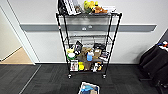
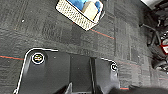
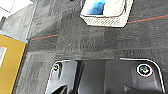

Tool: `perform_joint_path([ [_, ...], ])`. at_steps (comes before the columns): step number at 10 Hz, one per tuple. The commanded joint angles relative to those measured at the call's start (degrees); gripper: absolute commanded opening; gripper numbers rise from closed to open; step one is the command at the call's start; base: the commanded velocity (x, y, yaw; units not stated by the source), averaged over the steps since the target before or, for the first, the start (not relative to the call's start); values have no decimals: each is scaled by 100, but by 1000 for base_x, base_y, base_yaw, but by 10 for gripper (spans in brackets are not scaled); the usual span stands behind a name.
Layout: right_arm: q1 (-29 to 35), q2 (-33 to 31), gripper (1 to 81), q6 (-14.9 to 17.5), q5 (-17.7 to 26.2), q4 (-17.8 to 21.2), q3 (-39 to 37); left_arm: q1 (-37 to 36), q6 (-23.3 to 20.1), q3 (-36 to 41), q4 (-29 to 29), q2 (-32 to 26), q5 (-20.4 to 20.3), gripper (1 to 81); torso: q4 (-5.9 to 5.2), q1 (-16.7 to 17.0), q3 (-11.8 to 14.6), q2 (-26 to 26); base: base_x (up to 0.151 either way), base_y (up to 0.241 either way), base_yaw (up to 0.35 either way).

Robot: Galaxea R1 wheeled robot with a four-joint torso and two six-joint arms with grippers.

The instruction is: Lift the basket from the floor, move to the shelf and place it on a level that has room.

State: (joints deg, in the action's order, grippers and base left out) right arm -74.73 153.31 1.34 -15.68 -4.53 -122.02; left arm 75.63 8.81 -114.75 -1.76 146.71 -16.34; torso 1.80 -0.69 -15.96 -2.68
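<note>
On the dark grey carpet floor [image 1: 50, 80], at the near edge of the head view, sits the woven basket [image 1: 89, 89], holding a blue cloth [image 1: 86, 88] and a brown packet [image 2: 90, 10]. It stands apart from the black wire rack [image 1: 87, 42], which rises against the white wall [image 1: 135, 47] just behind it. The rack's second tier from the top [image 1: 87, 38] looks bare, while the top tier carries books [image 1: 70, 6] and plush toys [image 1: 93, 7], and the lower tiers are cluttered. Both wrist views look down on the basket lying on the carpet, well ahead of each arm's dark plate and untouched. Whether either gripper is open or closed cannot be told.
</note>
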Motion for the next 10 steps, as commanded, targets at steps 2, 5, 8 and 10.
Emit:
perform_joint_path([
  [2, 296, -114, 811, -29, 205, -109, 65, -237, -46, 93, -97, -124, 227, 811, 0, 0, 0, 0, 143, 0, 0],
  [5, 305, -114, 811, -29, 214, -100, 47, -237, -46, 93, -97, -115, 227, 811, 0, 2, 0, 0, 144, 0, 0],
  [8, 278, -140, 811, -29, 205, -83, 39, -228, -46, 93, -88, -124, 227, 811, 0, 0, 0, 0, 145, 0, 0],
  [10, 278, -157, 811, -29, 205, -83, 39, -228, -46, 93, -88, -124, 227, 811, 0, 0, 0, 0, 145, 0, 0],
])
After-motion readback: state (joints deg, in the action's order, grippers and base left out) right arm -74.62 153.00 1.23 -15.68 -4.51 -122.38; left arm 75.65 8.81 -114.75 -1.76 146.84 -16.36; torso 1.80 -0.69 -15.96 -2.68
